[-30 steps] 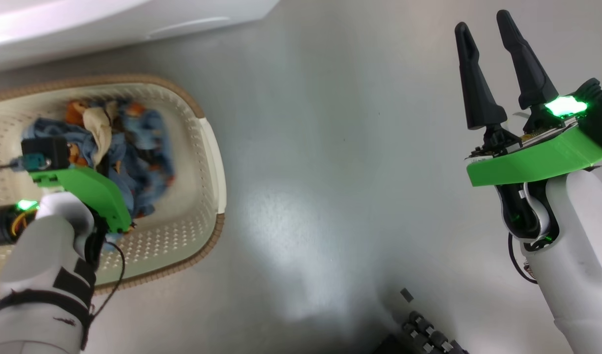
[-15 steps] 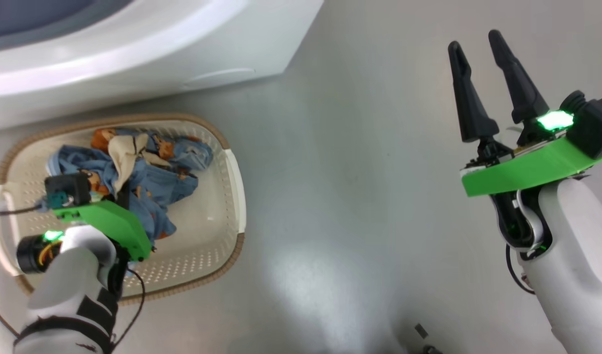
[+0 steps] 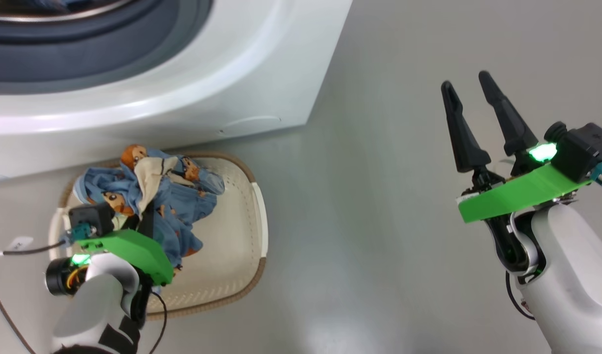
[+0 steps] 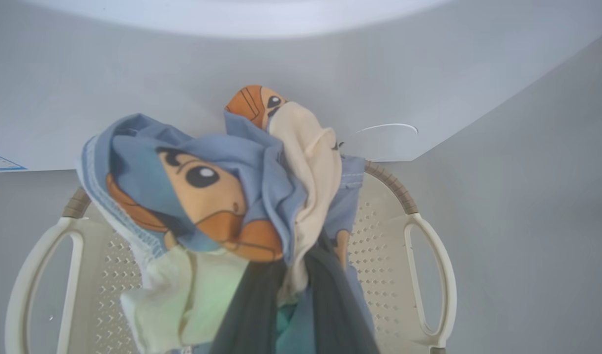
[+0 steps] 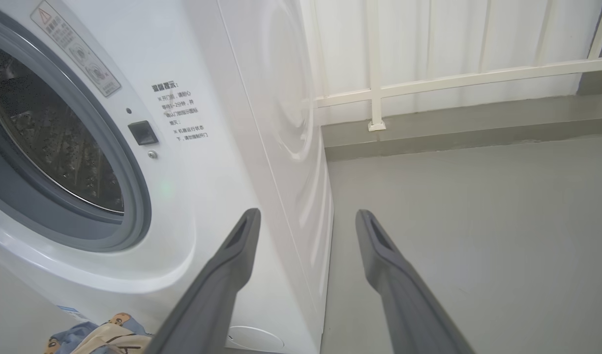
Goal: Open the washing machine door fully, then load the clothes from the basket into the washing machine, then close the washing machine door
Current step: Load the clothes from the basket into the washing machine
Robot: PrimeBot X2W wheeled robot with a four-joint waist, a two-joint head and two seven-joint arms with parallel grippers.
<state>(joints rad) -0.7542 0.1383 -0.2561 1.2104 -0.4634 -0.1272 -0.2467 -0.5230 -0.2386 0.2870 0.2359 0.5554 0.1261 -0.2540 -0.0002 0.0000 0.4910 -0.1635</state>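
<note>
My left gripper (image 4: 301, 265) is shut on the clothes (image 4: 207, 196), a bundle of light blue printed fabric with a cream piece. The bundle hangs bunched over the cream basket (image 3: 259, 216), against the washing machine's white front (image 4: 281, 73). In the head view the clothes (image 3: 153, 196) cover only the left gripper's fingertips. The washing machine (image 3: 207, 88) stands just behind the basket, its grey ring (image 3: 84, 54) and steel drum (image 5: 50, 128) uncovered. The washing machine door is out of view. My right gripper (image 3: 465, 80) stands open and empty over bare floor, right of the machine's corner (image 5: 307, 212).
Grey floor (image 3: 379, 221) stretches to the right of the machine and basket. A white railing (image 5: 375, 88) and wall stand behind the machine's right side. A thin cable (image 3: 15, 253) runs left from my left wrist.
The head camera has tilted up, so more of the machine shows and the basket sits lower in view. The clothes bundle has risen off the basket bottom in my left gripper. The right gripper stays open.
</note>
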